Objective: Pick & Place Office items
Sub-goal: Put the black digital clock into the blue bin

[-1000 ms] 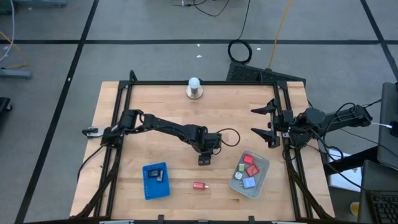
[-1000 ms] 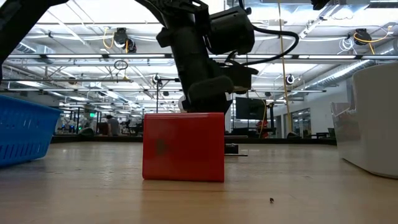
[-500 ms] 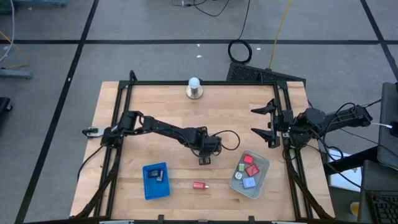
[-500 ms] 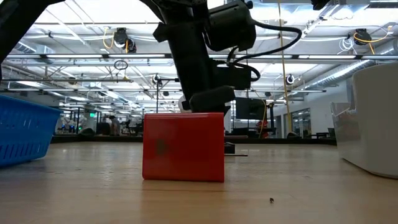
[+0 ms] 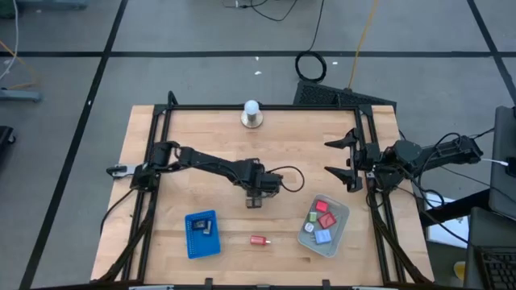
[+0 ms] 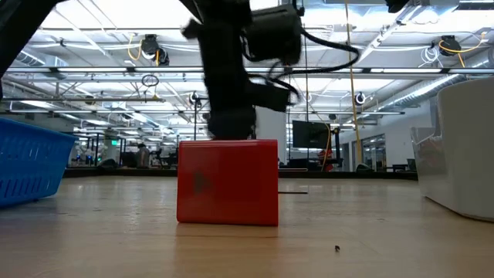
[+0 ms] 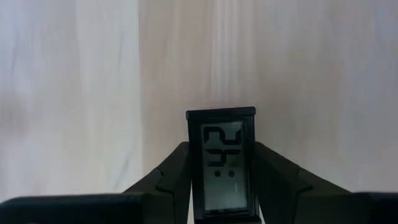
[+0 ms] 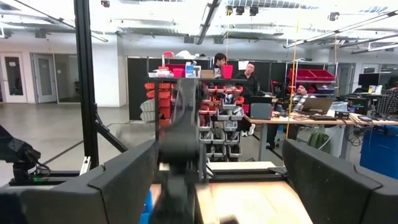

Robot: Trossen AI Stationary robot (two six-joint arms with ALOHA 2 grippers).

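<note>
Left gripper (image 5: 254,201), mid-surface, closed on a black rectangle with a pale display (image 7: 222,165). Right gripper (image 5: 339,157), parked at the right edge, fingers spread wide and empty. Red block (image 5: 258,240) lies near, between blue tray (image 5: 201,234) and clear bin (image 5: 324,226).

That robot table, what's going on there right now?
The left gripper is over the middle of the table, shut on a small black rectangle with a pale label, one of the office items being sorted. A red block lies on the wood between the flat blue tray and the clear grey bin, which already holds several coloured blocks. The right gripper waits open at the table's right edge.
</note>
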